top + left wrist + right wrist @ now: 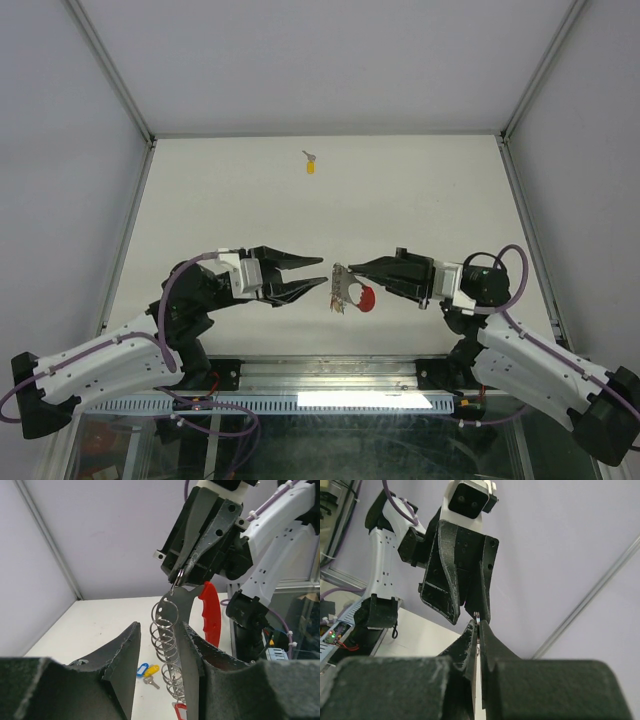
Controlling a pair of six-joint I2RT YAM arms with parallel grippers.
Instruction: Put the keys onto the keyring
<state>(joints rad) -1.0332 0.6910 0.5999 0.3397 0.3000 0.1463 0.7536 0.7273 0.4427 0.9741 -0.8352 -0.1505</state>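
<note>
My right gripper (338, 268) is shut on the top ring of the keyring (343, 292) and holds it in the air between the two arms. In the left wrist view the keyring (165, 630) hangs as a chain of silver rings with a curved red strip (210, 612) beside it and a red tag (181, 711) at its lower end. My left gripper (160, 626) is open, and the chain hangs just beyond its fingertips. Keys (147, 671) with a blue and a yellow tag lie on the table below. The top view shows a yellow-tagged key (311, 165) far back.
White walls with metal corner posts (125, 95) enclose the table on three sides. The right arm's body and purple cable (280, 510) fill the upper right of the left wrist view. The left arm's wrist (465, 555) hangs right in front of the right gripper (477, 622).
</note>
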